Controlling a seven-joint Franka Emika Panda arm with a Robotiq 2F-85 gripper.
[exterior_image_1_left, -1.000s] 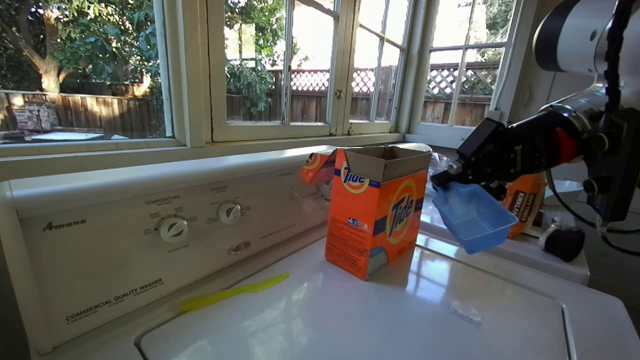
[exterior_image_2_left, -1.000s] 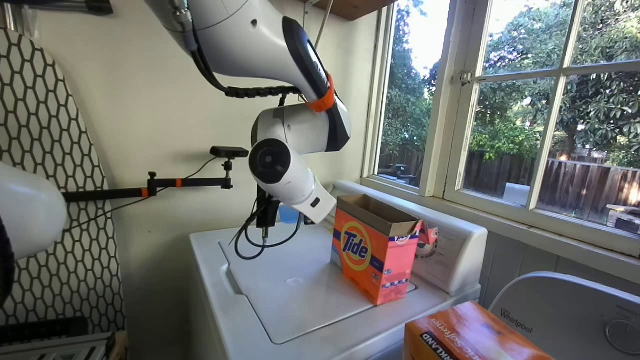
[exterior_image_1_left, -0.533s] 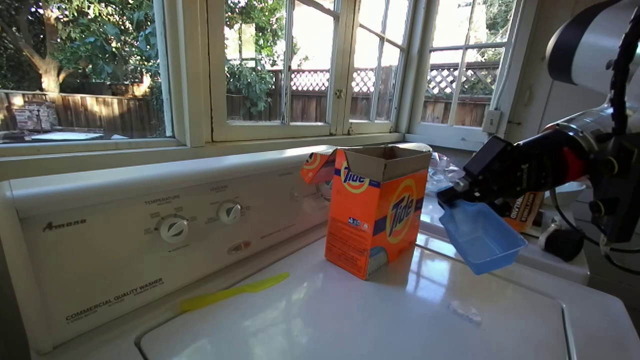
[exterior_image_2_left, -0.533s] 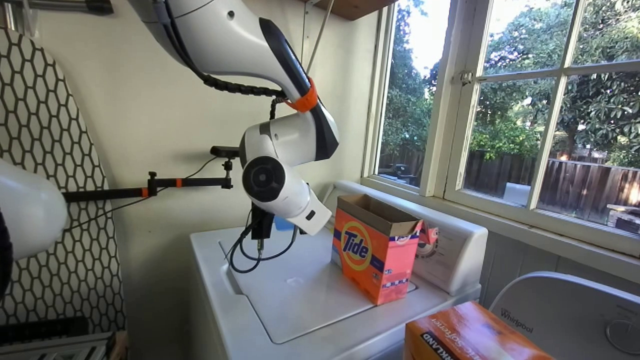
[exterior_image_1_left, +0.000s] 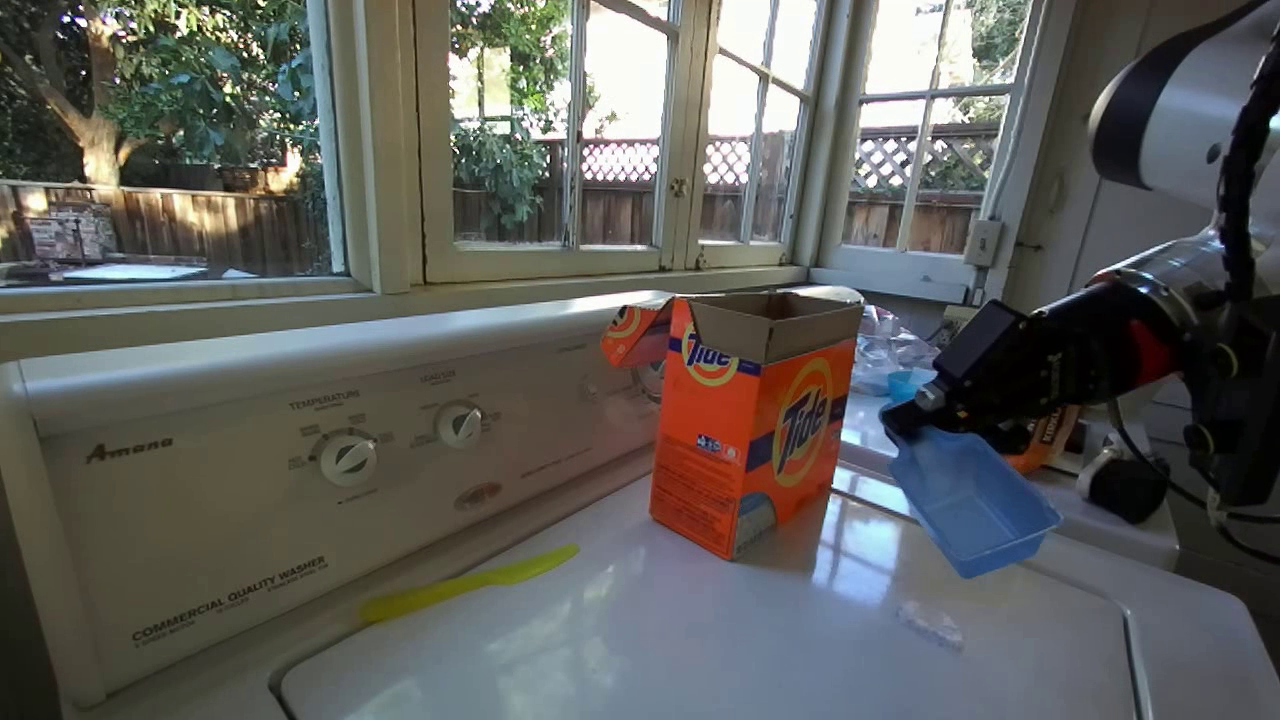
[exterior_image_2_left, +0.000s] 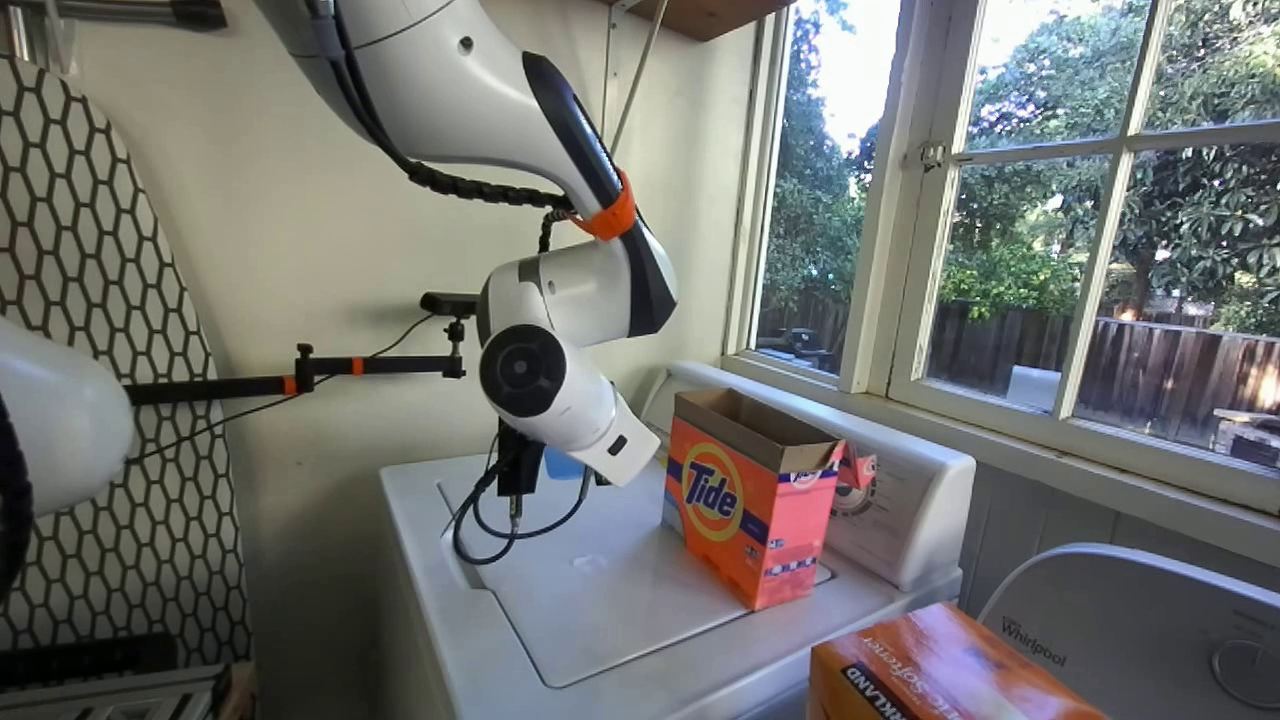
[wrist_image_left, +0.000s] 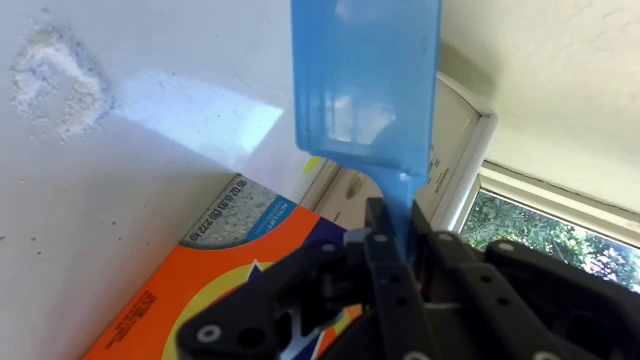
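A blue scoop (exterior_image_1_left: 975, 500) hangs in the air above the white washer lid (exterior_image_1_left: 640, 650), apart from it, handle end high, bowl slanting down. The hand (wrist_image_left: 398, 220) is clamped on the handle, jaws together on thin blue plastic. Beside the scoop, with a gap between, an orange Tide box (exterior_image_1_left: 700, 480) stands upright on the lid, top open, one flap folded out toward the control panel (exterior_image_1_left: 250, 500). Small patch of white powder (wrist_image_left: 55, 75) on the lid near the box, crumbly at its edges. Farther off, a knife-shaped yellow utensil (exterior_image_1_left: 470, 583) lies flat near the panel. Crumpled clear plastic (exterior_image_1_left: 890, 345) beyond the box. Windows (exterior_image_1_left: 575, 262) behind; wooden fence (exterior_image_1_left: 230, 235) outside.
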